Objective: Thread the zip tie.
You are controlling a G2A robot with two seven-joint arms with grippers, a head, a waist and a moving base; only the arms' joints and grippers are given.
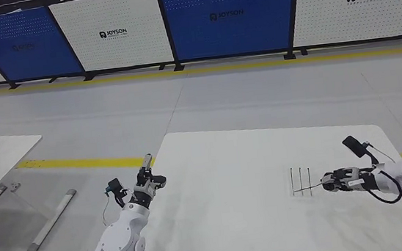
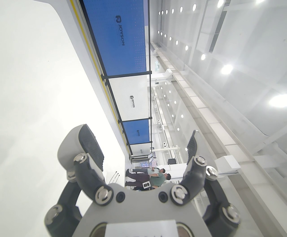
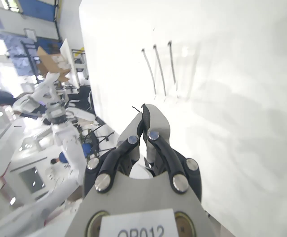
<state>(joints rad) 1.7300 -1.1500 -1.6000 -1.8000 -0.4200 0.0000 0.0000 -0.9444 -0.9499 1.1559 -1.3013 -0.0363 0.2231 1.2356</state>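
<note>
Three black zip ties (image 1: 301, 180) lie side by side on the white table (image 1: 237, 188) near its right end; the right wrist view shows these zip ties (image 3: 159, 69) just beyond my right gripper. My right gripper (image 1: 326, 183) (image 3: 143, 112) is shut on a fourth zip tie (image 1: 309, 188), whose thin black end (image 3: 135, 108) sticks out past the fingertips and crosses the near ends of the others. My left gripper (image 1: 147, 169) (image 2: 143, 143) hangs open and holds nothing at the table's left edge, far from the ties. The zip ties (image 2: 115, 175) appear small and distant in the left wrist view.
A second white table (image 1: 1, 157) with small parts stands off to the left. Blue and white partition panels (image 1: 230, 12) line the back, beyond a yellow floor line (image 1: 79, 162). Bare tabletop stretches between the two arms.
</note>
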